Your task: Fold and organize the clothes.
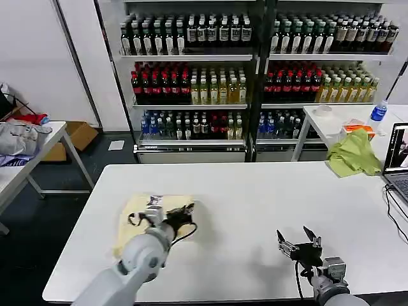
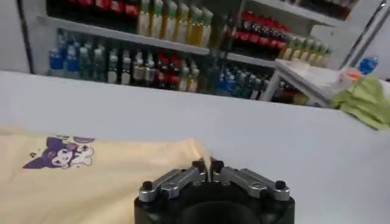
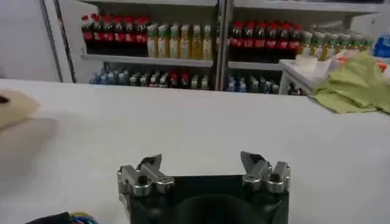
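The clothes are one pale cream-yellow T-shirt (image 1: pixel 175 203), lying folded on the left part of the white table (image 1: pixel 255 191). In the left wrist view the T-shirt (image 2: pixel 109 176) shows a purple cartoon print (image 2: pixel 60 153). My left gripper (image 1: pixel 189 209) is low over the shirt's right edge. Its jaws are shut (image 2: pixel 208 164), with the cloth's edge bunched up at the tips. My right gripper (image 1: pixel 298 239) stands open near the table's front right, with nothing between its fingers (image 3: pixel 201 163). A corner of the T-shirt (image 3: pixel 12 106) shows far off in the right wrist view.
A lime-green cloth (image 1: pixel 352 155) lies at the table's far right, next to a laptop (image 1: pixel 398 162). Shelves of bottles (image 1: pixel 191 83) stand behind. A side table on the left holds a grey garment (image 1: pixel 19 137). Bare tabletop lies between the two grippers.
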